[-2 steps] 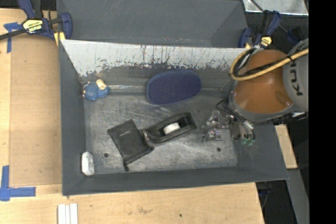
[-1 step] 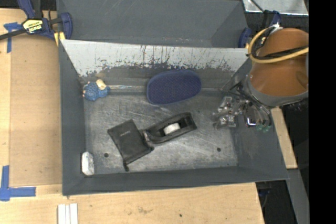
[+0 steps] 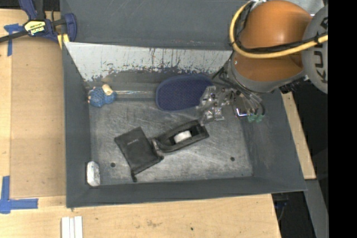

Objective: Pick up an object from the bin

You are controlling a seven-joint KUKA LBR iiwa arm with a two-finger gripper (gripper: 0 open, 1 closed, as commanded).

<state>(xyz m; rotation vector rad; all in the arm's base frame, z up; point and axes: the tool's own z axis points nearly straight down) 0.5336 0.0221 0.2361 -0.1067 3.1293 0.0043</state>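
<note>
**Camera view.** Approach step: the arm [image 3: 268, 44] hangs with its jaws low in the bin [image 3: 167, 19], at the right end of a blue oval brush [image 3: 178, 93] by the back wall, just above a black dispenser [image 3: 179, 137]. Nothing shows between the jaws, and their opening cannot be told. The next move probably calls for centring on the brush's edge, then closing. The brush is dark and domed, with what seems a clear handle running left.
</note>
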